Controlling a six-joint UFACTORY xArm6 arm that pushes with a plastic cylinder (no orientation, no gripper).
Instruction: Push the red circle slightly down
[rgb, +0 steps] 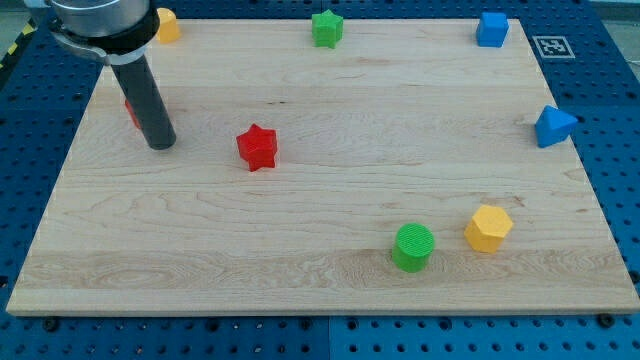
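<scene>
The red circle (131, 110) is at the view's upper left and mostly hidden behind the dark rod; only a red sliver shows at the rod's left edge. My tip (161, 143) rests on the wooden board (320, 290) just below and to the right of that sliver, touching or very close to it. A red star (257, 147) lies to the right of the tip, apart from it.
A yellow block (166, 24) sits at the top left, a green star (326, 28) at the top middle, a blue cube (492, 29) at the top right. A blue triangle-like block (553, 126) is at the right edge. A green circle (413, 247) and yellow hexagon (488, 228) lie at the lower right.
</scene>
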